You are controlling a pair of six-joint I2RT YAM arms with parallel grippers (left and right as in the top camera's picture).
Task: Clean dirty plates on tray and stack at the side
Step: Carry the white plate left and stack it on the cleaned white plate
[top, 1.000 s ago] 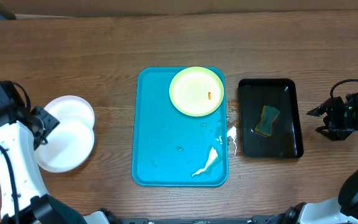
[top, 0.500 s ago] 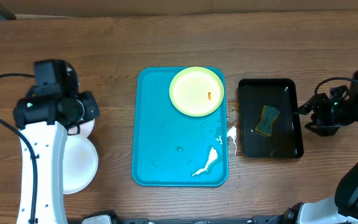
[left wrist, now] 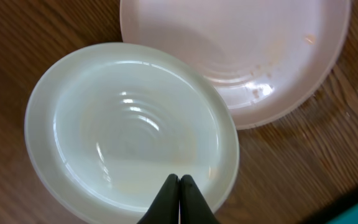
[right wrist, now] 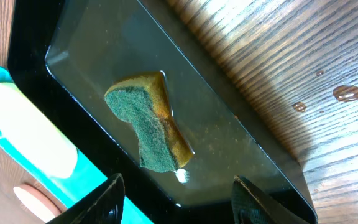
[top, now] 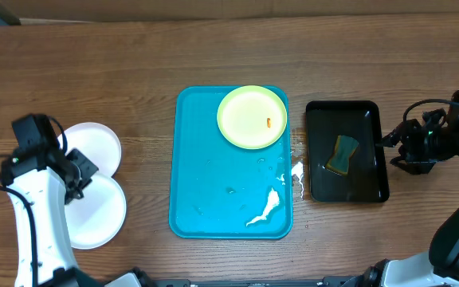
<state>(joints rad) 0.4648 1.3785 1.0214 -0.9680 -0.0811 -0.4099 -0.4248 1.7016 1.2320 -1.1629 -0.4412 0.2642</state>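
The turquoise tray (top: pixel 213 191) lies mid-table with a pale green-rimmed plate (top: pixel 252 117) in its far right corner; the plate carries a small orange smear. Two white plates (top: pixel 99 143) (top: pixel 102 214) rest overlapping on the wood at the left. My left gripper (top: pixel 82 170) hovers over them. In the left wrist view the left gripper (left wrist: pixel 179 182) is shut, empty, above the nearer plate (left wrist: pixel 129 118), whose rim laps over the farther one (left wrist: pixel 241 50). My right gripper (top: pixel 393 151) stands open at the right; the right wrist view shows the right gripper (right wrist: pixel 179 205) holding nothing.
A black tray (top: pixel 369 119) right of the turquoise one holds shallow water and a green-and-yellow sponge (top: pixel 342 155), also seen as the sponge (right wrist: pixel 148 124) ahead of my right fingers. White foam (top: pixel 265 209) streaks the turquoise tray's near right corner, with spills (top: pixel 297 171) beside it.
My left gripper has shut and its arm has swung over the plates and back. The nearer white plate now lies closer to the front edge. My right gripper edged toward the black tray.
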